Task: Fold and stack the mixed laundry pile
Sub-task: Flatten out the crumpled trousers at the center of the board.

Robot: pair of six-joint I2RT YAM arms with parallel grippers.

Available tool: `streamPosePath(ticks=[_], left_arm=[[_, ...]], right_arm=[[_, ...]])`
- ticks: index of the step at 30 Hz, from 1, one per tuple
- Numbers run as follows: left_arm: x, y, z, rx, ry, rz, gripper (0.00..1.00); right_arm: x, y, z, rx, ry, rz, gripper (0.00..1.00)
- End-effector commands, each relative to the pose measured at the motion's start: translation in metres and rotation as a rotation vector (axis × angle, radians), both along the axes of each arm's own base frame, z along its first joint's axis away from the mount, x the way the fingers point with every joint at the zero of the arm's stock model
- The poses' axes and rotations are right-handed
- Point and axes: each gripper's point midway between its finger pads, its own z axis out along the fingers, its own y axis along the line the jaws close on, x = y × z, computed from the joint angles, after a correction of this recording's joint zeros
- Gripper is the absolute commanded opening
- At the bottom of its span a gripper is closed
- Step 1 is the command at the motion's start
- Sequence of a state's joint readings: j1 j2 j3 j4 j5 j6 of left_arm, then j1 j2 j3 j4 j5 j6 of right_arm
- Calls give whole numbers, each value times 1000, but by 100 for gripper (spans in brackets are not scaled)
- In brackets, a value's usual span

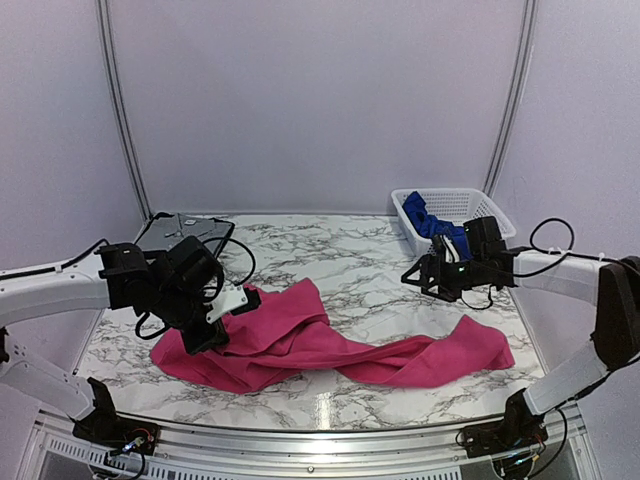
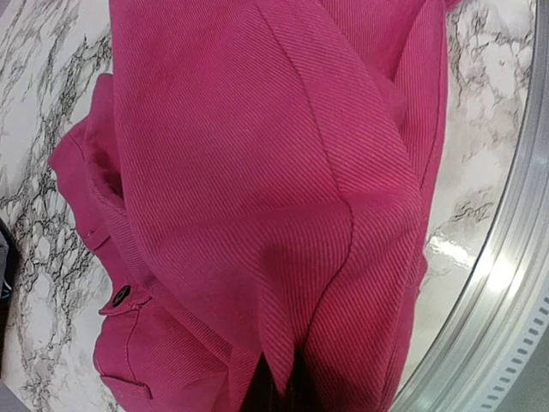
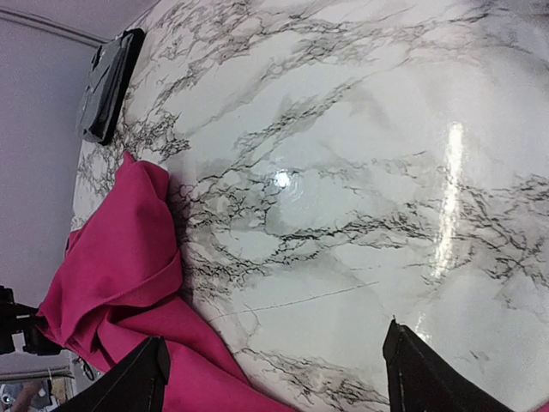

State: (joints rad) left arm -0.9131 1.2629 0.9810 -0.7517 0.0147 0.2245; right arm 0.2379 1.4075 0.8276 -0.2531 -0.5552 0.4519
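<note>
- The magenta garment lies crumpled across the near half of the worktop, running from near left to near right with a twist in its middle.
- The blue garment is not on the worktop. It lies inside the left part of the white basket at the far right.
- The left end effector is clamped on a ridge of the magenta cloth at its left end. The left wrist view shows that fold pinched between the dark fingers.
- A waistband button sits just beside the grip, so this looks like the waist end of a pair of trousers.
- The right end effector hovers above bare worktop just near of the basket. Its jaws are wide apart and hold nothing, and the pink cloth lies off to its near left.
- The step in hand seems to be spreading the magenta garment flat before any fold.
- To do it well, the left grip should take the full waistband, not one loose layer. Otherwise the rest is likely to sag and bunch.
- The right arm should come down on the garment's right end and grip it, so both ends can be lifted and drawn apart to undo the twist.
- The pull should be slow and low, away from the near metal edge and the dark tray at far left.
</note>
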Motion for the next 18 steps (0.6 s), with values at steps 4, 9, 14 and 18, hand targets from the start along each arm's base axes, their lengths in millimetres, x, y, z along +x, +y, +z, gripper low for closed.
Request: streamPosePath(ticks=[4,9,14,18], left_arm=[[-25,28,-41,329,18,-166,0],[-18,25,-28,312,-42,-161,0],[-10,26,-25,321,-82,-133,2],[2,27,-17,302,-127,-38,10]], right_arm=[[20,89,6,58,-29,193,79],[28,156,-1,85,-15,305,78],[23,222,-2,151,-3,430,79],[22,251,-29,142,43,474,78]])
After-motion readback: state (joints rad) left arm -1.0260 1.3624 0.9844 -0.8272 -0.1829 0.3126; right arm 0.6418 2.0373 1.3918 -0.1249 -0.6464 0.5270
